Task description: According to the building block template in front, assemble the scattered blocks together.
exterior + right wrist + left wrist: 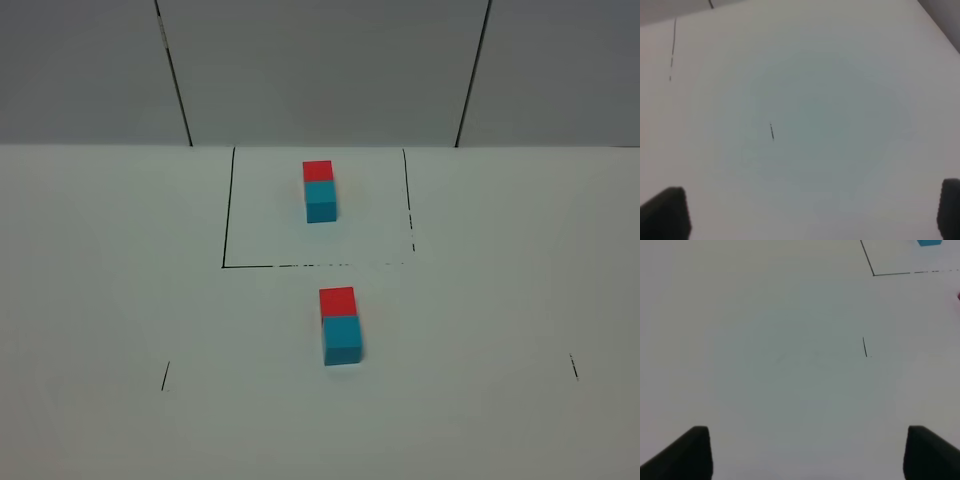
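Left gripper (807,452) jaws apart, empty; right gripper (810,212) jaws spread wide, empty. Matte bright red cube (337,301) and matte cyan-blue cube (342,339) touch, well apart from both grippers. Joined red-cyan template bar (320,190) sits farther off inside black-outlined square (228,205).

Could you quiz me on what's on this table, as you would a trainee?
1. True or false: the near red block and near cyan block touch each other.
2. Where is the template? A) inside the drawn square B) outside it C) off the table
3. Fill in: in both pairs, the block farther from the camera is ____.

Key: 1 true; 2 A; 3 red.
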`<state>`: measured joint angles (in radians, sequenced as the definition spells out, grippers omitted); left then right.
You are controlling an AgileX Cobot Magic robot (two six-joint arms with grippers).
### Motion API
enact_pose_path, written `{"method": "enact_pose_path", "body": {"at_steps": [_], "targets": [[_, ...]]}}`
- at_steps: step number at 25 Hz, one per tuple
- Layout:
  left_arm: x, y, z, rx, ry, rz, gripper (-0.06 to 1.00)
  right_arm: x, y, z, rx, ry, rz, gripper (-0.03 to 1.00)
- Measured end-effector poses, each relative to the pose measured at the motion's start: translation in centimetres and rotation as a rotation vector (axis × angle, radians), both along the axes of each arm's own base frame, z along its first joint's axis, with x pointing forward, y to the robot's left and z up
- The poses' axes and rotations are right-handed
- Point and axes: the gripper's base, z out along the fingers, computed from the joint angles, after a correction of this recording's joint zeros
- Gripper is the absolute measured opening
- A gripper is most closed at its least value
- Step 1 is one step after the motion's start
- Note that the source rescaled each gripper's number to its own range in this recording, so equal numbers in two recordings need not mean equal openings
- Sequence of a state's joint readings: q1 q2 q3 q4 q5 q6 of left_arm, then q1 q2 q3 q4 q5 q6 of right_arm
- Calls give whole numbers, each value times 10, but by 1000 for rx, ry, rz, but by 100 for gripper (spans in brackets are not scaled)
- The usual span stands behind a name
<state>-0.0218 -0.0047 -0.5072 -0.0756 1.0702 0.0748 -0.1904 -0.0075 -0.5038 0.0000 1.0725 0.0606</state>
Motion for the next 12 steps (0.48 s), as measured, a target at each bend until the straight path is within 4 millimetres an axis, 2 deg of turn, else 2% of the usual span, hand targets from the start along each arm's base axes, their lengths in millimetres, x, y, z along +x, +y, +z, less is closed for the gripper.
{"method": "enact_pose_path", "body": {"at_steps": [4, 12], "targets": [[0, 0, 0, 0, 0, 0, 63, 1, 1, -1, -4, 1, 60, 100], [0, 0, 0, 0, 0, 0, 63, 2, 2, -2, 7, -5, 75, 99]]}}
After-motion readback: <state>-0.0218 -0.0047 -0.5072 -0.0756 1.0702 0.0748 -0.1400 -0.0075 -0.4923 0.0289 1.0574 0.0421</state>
